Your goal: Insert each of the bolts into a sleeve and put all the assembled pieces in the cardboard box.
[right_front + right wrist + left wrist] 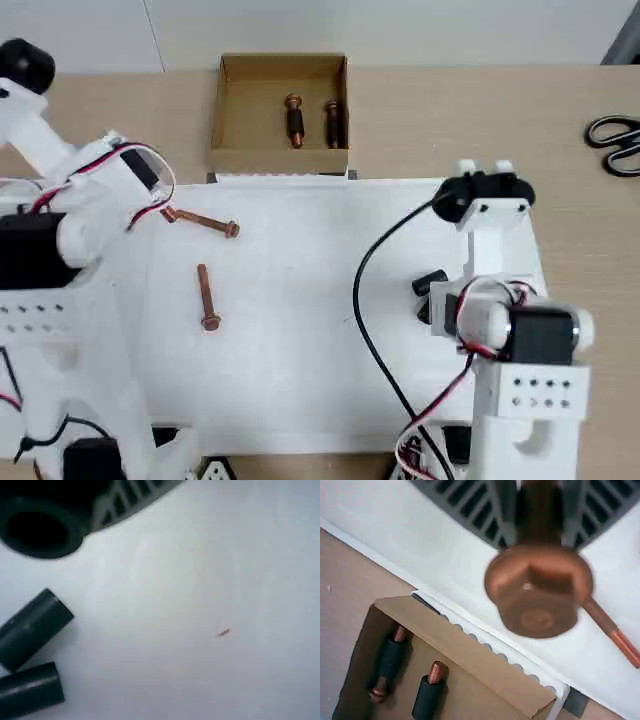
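Observation:
My left gripper [540,510] is shut on a copper bolt [538,590], whose hex head faces the wrist camera. It hovers over the left part of the white mat [300,370], close to the cardboard box [280,158]. A second bolt [205,222] lies on the mat right beside it, and a third bolt [206,295] lies nearer the front. Two assembled pieces [295,120] [332,122] rest in the box. My right gripper [50,500] is shut on a black sleeve [37,530] above the mat's right side. Two loose sleeves [32,627] [30,687] lie next to it.
Black scissors [615,145] lie on the wooden table at the far right. A black cable [365,300] curves across the mat from the right arm. The box stands against the mat's far edge.

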You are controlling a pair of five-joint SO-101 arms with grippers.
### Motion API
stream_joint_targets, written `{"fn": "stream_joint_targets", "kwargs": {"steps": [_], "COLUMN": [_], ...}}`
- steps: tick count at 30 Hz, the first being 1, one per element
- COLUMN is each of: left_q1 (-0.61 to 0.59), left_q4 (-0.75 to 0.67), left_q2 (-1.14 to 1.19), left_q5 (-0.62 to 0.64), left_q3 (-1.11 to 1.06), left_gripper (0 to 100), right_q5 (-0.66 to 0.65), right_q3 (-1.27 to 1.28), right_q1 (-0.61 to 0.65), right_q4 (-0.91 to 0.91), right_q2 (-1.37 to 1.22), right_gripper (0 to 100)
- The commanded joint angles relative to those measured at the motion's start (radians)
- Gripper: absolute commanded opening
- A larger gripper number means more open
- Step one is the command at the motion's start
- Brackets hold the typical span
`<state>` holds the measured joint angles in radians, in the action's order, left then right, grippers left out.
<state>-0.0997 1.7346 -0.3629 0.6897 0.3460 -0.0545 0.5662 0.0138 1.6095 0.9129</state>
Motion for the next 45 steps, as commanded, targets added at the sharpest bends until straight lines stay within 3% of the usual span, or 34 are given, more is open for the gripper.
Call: {"fn": "stream_joint_targets", "kwargs": {"steps": [1,8,17,27,35,40,45], "left_q1": [0.049,0.210,0.224,0.227,0.233,0.241,0.338], "left_q4": [0.018,0.018,-0.043,-0.496,-0.799,-0.911,-0.956], "left_q2": [-0.048,-0.215,-0.539,-0.835,-1.000,-1.010,-1.010], "left_q5": [-0.046,-0.063,-0.063,-0.124,-0.129,-0.104,-0.040], "left_q3": [0.033,-0.064,-0.483,-1.038,-1.325,-1.420,-1.475], "left_gripper": [1,1,1,1,1,1,1], "right_q5": [0.014,0.011,0.011,0.008,0.005,0.008,0.006], "right_q3": [0.057,0.146,0.305,0.532,0.652,0.692,0.710], "right_q1": [-0.005,-0.007,-0.005,0.004,0.202,0.309,0.395], "right_q4": [-0.054,-0.056,-0.143,-0.338,-0.343,-0.354,-0.432], "right_q2": [0.082,0.282,0.446,0.562,0.829,0.895,0.901], "right_gripper": [0.3,0.3,0.3,0.3,0.3,0.3,0.3]}}
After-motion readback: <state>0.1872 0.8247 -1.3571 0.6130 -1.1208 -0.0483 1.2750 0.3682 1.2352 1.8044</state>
